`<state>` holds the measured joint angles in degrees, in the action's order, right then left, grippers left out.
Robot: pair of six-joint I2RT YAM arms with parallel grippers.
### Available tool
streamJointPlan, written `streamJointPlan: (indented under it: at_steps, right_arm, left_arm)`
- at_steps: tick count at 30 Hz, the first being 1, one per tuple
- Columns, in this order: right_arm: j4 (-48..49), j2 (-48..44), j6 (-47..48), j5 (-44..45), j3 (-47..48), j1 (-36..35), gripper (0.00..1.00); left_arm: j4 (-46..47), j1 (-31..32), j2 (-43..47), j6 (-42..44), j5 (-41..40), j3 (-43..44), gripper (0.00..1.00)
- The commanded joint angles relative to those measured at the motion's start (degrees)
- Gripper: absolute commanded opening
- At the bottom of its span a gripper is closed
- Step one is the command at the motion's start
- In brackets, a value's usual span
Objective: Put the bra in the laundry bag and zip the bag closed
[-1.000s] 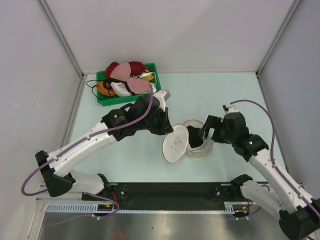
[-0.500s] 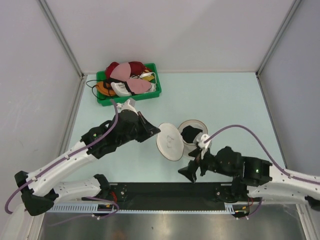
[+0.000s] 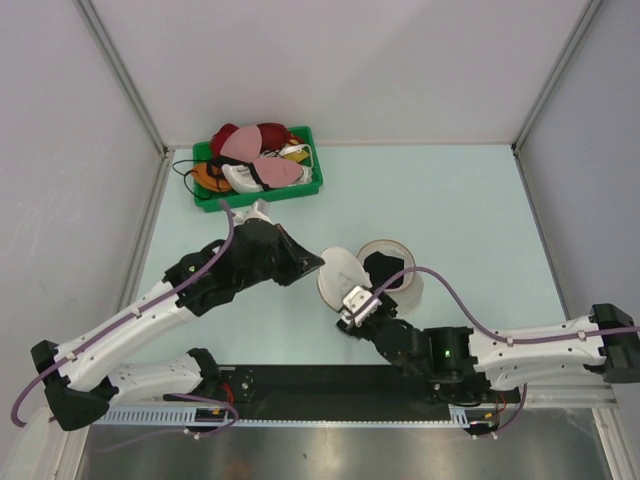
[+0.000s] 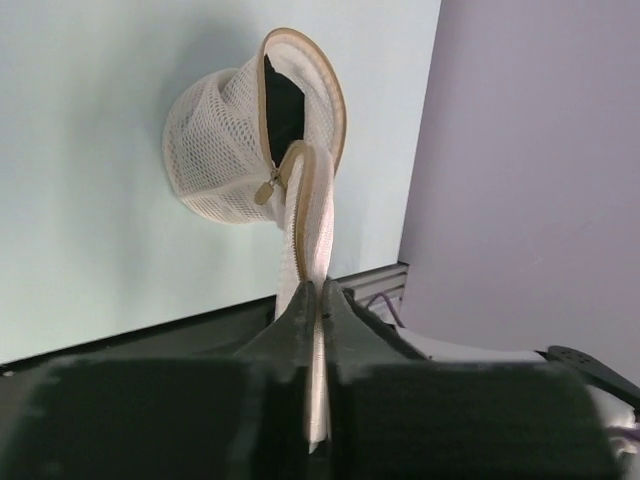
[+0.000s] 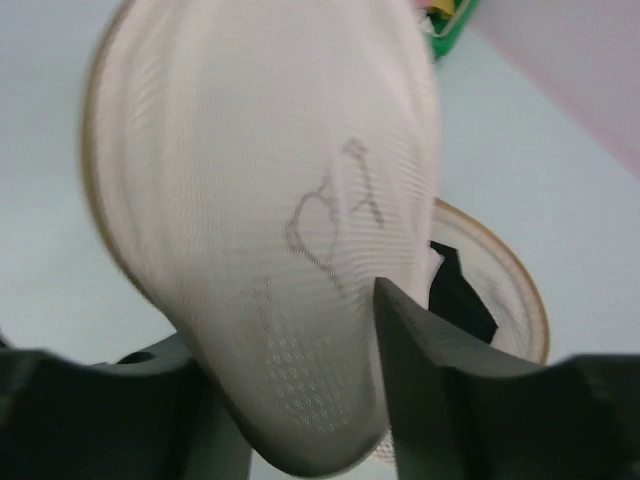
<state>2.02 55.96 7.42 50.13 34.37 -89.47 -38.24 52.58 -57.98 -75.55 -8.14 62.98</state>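
The cream mesh laundry bag sits open at mid-table, and the black bra shows inside its mouth. Its disc lid stands up on edge to the bag's left. My left gripper is shut on the lid's upper rim; in the left wrist view the rim runs straight into the pinched jaws. My right gripper is at the lid's lower edge. In its wrist view the lid fills the gap between the jaws; one finger is in front and the other is hidden behind.
A green bin with several coloured bras stands at the back left. The black rail runs along the near edge just behind my right arm. Grey walls close in the sides and back.
My right arm left the bag's right side, swung round the near edge and came up under the lid, its jaws narrowing. My left arm drew back, keeping hold of the lid.
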Motion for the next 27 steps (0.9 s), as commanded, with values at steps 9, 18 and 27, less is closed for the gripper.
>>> streamJointPlan:
  at_steps: [9,18,27]
  right_arm:
    - [-8.33,-18.24,-22.34,-23.65,-1.33,22.28,0.15]
    - [-22.06,-25.47,-37.56,-48.17,0.61,45.42,0.0]
    - [-22.58,-17.66,-41.7,-67.52,-2.03,64.05,0.0]
  left_arm:
    - [10.19,-0.46,1.55,31.46,-2.67,2.68,1.0]
    - [20.13,-1.86,-10.9,51.98,13.05,0.13,0.99]
    - [22.15,-8.8,-30.08,55.16,26.4,4.52,1.0]
